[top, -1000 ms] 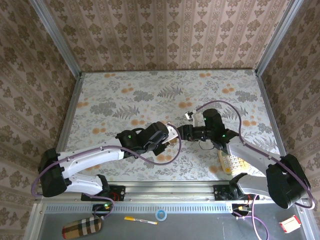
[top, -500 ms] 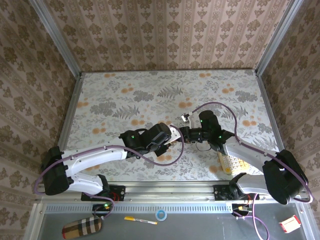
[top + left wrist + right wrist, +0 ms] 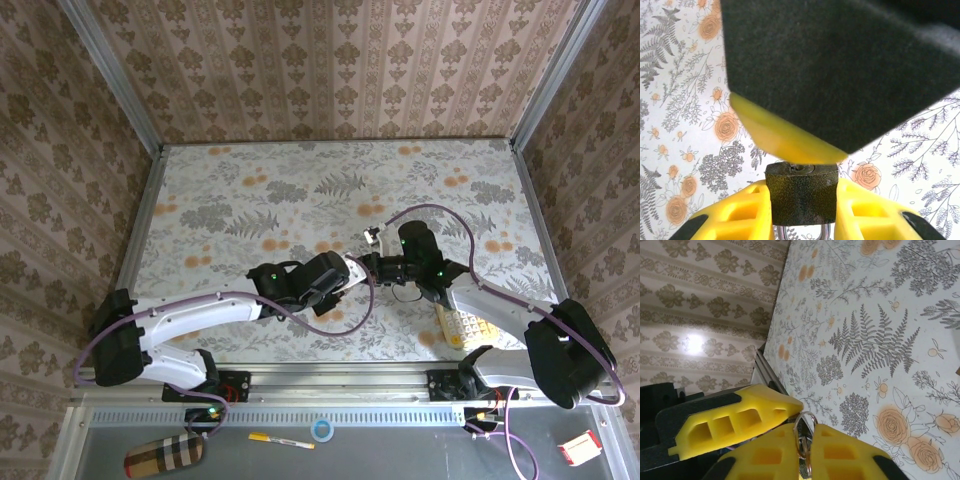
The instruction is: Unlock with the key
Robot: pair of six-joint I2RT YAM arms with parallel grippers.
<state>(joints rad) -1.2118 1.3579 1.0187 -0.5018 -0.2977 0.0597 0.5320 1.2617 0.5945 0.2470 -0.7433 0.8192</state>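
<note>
Left wrist view: my left gripper is clenched on the padlock, one yellow pad on each flank. The shackle is at the near end and the keyway faces away.
Right jaws: my right gripper is pressed tight on the key. The key ring stands up out of the seam between the pads, and the blade is hidden from me.
Where the key is: over the middle of the table, right at the keyway end of the padlock. I cannot tell whether the blade is seated.
Step in hand: as I judge it, feeding the blade home, then turning.
Doing it well: line the blade up with the keyway and push straight in without levering. Twist with the right wrist alone while the left holds the lock body stiff. If the blade binds, back off instead of forcing it.
Risk: the key is small and could pivot or slip between my pads under torque.
Edges: both grippers meet well away from the left rail and the far wall.
Open room: bare tabletop lies to the far side and left. The purple cable loops just to the right, so I should keep the wrist roll small.
</note>
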